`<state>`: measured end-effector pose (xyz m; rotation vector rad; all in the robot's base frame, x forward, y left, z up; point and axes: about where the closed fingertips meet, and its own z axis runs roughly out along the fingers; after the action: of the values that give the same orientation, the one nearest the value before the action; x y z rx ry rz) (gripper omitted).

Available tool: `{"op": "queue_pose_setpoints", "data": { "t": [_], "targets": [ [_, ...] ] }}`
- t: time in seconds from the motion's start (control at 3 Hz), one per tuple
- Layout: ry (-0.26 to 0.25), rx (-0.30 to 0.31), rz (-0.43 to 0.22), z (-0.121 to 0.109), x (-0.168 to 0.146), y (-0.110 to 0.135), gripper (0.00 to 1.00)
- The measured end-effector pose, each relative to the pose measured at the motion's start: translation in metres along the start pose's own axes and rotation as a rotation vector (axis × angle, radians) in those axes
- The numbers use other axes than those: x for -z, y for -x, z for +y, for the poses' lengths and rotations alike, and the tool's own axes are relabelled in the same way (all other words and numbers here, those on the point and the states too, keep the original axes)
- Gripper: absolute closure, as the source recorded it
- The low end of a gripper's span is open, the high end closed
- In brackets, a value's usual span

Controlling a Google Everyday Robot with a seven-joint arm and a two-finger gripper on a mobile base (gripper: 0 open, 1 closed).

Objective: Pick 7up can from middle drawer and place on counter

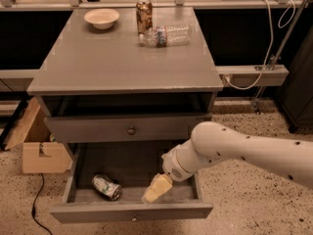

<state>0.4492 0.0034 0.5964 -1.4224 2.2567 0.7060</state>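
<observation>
Left of open drawer point(132, 210): box point(41, 153) on floor. In drawer's left part: 7up can point(106, 187), lying on its side. Over drawer's middle, near its front: gripper point(157, 188), tilted down, apart from 7up can, holding nothing; how far open, cannot tell. Above drawer: tabletop point(122, 62) bearing bowl point(101, 18), brown can point(144, 15), bottle point(166, 35).

I see a speckled floor point(244, 214) under a grey cabinet point(88, 129). Left of it a cardboard box point(41, 155) sits on the floor, and a black cable point(35, 204) trails in front of it. Behind the cabinet, dark panels point(239, 38) run below a metal rail point(220, 4). At the right a white cord point(267, 33) drops to a grey ledge point(254, 73), near a dark unit point(299, 82). The light is warm and dim. The gripper point(157, 188) hangs low at the cabinet's front
</observation>
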Motion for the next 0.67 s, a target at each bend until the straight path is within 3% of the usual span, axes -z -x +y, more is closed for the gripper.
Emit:
{"op": "queue_pose_setpoints", "data": {
  "t": [0.67],
  "targets": [
    [0.012, -0.016, 0.003, -0.006, -0.014, -0.005, 0.0]
  ]
}}
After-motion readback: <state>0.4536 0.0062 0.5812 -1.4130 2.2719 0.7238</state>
